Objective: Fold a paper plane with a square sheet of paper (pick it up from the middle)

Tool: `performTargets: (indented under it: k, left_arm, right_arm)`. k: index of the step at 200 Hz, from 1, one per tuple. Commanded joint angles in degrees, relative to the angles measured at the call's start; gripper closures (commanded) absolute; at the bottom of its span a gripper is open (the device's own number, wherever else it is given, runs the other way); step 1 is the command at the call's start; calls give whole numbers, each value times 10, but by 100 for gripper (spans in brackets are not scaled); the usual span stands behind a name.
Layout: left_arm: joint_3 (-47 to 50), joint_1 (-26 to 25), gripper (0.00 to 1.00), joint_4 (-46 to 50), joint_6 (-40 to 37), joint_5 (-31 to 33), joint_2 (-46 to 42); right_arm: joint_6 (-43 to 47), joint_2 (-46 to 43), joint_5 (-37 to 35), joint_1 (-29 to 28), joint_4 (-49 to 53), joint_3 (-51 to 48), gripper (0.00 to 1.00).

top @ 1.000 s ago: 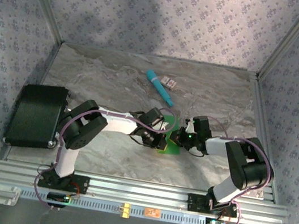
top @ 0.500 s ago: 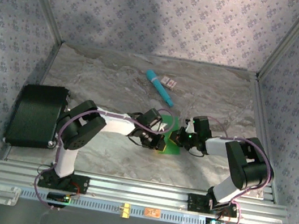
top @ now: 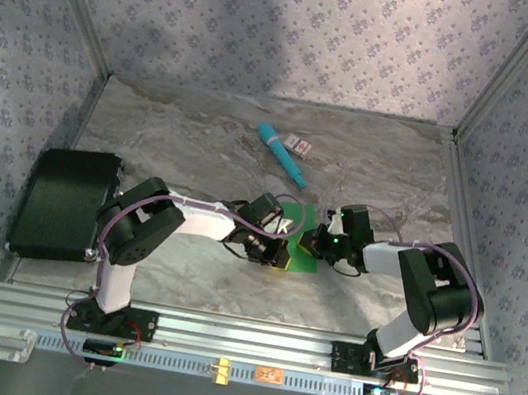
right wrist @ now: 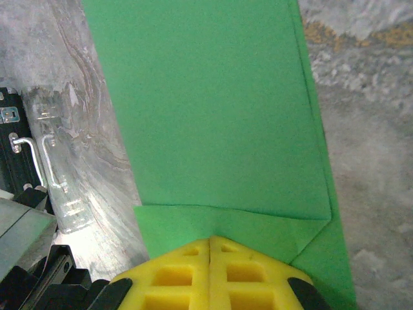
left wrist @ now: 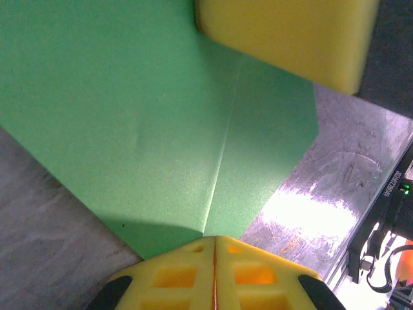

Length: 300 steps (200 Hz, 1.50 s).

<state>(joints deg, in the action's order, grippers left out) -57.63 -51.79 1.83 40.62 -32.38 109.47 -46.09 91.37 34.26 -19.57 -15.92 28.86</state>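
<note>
In the top external view, the sheet of paper (top: 302,258) lies low over the marble bench (top: 182,143), near its front edge and between the two arms. The left hand (top: 281,252) meets it from the left and the right hand (top: 317,243) from the right, the two hands close together. So much of the green is covered by the hands that its outline and heading cannot be told here. A teal stick (top: 283,155) lies well apart toward the back of the bench, with a small box (top: 299,146) just beside its far end. A black case (top: 65,203) sits at the left edge.

In the left wrist view, the left hand (left wrist: 214,248) has its yellow fingers (left wrist: 174,278) pressed together on the near edge of the sheet of paper (left wrist: 129,116). A straight crease starts at the seam between them and runs up and slightly right. It ends under a yellow pad (left wrist: 284,39) that lies on the paper at the top. A blunt corner of the sheet points right, over the bench.

In the right wrist view, the right hand (right wrist: 211,248) is likewise pressed together, pinching the near end of the sheet of paper (right wrist: 206,110). The paper forms a broad strip whose long axis runs away from the fingers, leaning slightly left. A narrow folded flap crosses it just ahead of the fingertips, and a doubled edge shows along its right side.
</note>
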Motion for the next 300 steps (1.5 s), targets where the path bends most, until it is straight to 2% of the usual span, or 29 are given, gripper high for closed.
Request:
performTargets:
  k: [1, 34, 84, 131, 156, 189, 210, 230, 267, 300]
  left_arm:
    - [20, -8, 93, 44, 1, -17, -7]
    - [29, -9, 96, 38, 4, -18, -15]
    - [34, -9, 95, 12, 14, -14, -49]
    - [26, 0, 93, -20, 12, 24, -95]
    - [-4, 14, 92, -23, 16, 24, -74]
    - [-64, 20, 93, -12, 15, -4, -4]
    - [-84, 20, 93, 24, 10, 12, 27]
    - [-79, 19, 95, 55, 9, 17, 41]
    - [-30, 9, 95, 51, 2, 5, 43]
    - [-30, 8, 96, 76, -14, 32, 43]
  right_arm:
    - [1, 7, -46, 5, 49, -17, 100]
    - [1, 7, -46, 5, 49, -16, 100]
    - [1, 3, -45, 5, 52, -15, 100]
    - [1, 3, -44, 4, 50, -15, 100]
    - [0, 5, -45, 4, 48, -15, 100]
    - [1, 5, -43, 4, 48, -15, 100]
    - [1, 5, -42, 5, 48, -15, 100]
    - [1, 3, -41, 5, 48, -15, 100]
    - [-2, -1, -35, 5, 45, -7, 100]
    - [-3, -35, -28, 4, 60, 5, 100]
